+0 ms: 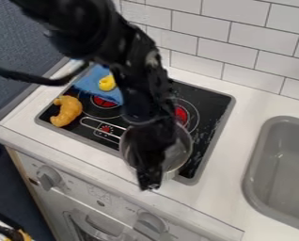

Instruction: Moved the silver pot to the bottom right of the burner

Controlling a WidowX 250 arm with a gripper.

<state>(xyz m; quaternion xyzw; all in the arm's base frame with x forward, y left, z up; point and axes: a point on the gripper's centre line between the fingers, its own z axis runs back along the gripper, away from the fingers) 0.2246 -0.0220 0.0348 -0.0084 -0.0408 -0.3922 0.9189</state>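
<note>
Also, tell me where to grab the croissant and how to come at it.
Grip the croissant across its thick middle, coming from straight above. It lies flat and curved, its hollow facing the stove's left edge, so closing from hollow to bulge should suit its narrow direction. Don't mind the white lines on the bulging side: they're just printed on the stovetop.

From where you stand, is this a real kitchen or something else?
It looks like a toy or play kitchen: there's a stove top with red burner rings, a grey sink beside it, and an oven front with knobs below.
</note>
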